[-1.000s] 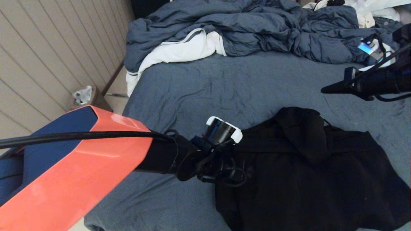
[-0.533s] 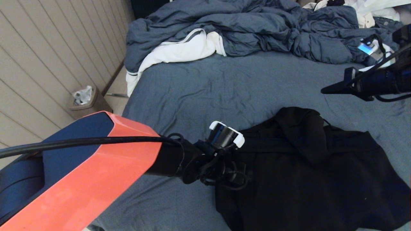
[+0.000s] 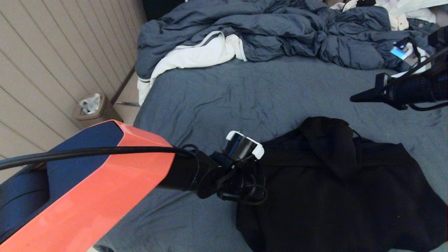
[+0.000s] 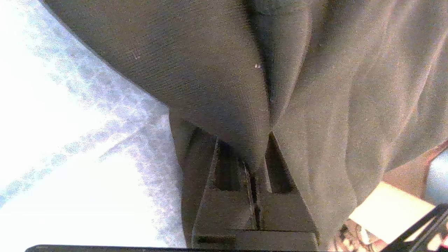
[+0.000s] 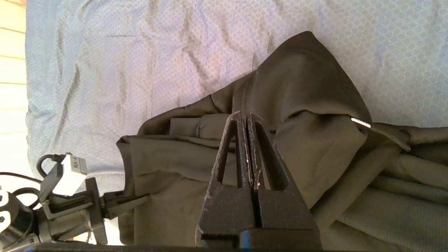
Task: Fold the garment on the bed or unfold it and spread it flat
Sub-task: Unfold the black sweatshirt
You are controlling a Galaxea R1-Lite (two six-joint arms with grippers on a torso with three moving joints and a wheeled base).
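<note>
The black hoodie (image 3: 336, 189) lies bunched on the bed (image 3: 224, 98). Its left edge is clamped in the left gripper (image 4: 257, 154). The right gripper (image 5: 247, 120) hangs above, jaws together, empty. Next, that edge should be pulled outward for spreading.

The garment (image 3: 336, 196) is matt black knit cloth; the bed (image 3: 245, 94) has a soft, wrinkled blue-grey woven sheet.
</note>
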